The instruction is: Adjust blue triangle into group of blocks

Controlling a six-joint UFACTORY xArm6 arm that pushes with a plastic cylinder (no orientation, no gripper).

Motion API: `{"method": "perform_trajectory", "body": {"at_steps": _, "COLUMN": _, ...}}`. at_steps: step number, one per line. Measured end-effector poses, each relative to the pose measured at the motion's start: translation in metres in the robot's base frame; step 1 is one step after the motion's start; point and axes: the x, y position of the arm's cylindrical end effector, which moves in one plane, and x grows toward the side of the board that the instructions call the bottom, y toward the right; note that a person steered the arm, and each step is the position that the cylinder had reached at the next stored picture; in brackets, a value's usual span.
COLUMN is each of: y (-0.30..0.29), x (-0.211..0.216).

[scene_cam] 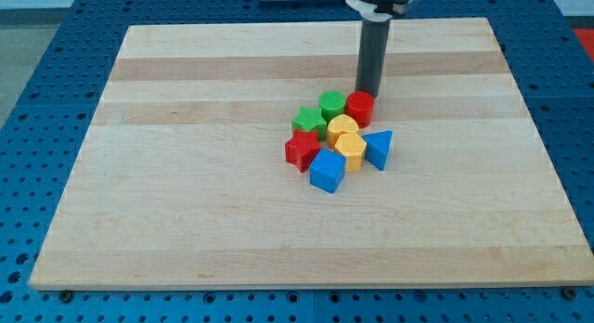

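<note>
The blue triangle (379,148) lies at the right edge of a tight group of blocks near the board's middle, touching a yellow block (351,149). The group also holds a second yellow block (342,128), a red cylinder (360,108), a green cylinder (332,105), a green star (309,121), a red star (302,149) and a blue cube (327,171). My tip (368,92) stands just behind the red cylinder, at the group's top right, and a block's length beyond the blue triangle.
The wooden board (186,174) rests on a blue perforated table (37,100). The rod's mount (376,0) shows at the view's top.
</note>
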Motion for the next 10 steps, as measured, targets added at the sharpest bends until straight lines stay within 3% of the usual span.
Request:
{"method": "perform_trajectory", "body": {"at_steps": 2, "y": 0.065, "x": 0.027}}
{"method": "perform_trajectory", "body": {"at_steps": 7, "y": 0.025, "x": 0.146}}
{"method": "perform_trajectory", "body": {"at_steps": 10, "y": 0.015, "x": 0.143}}
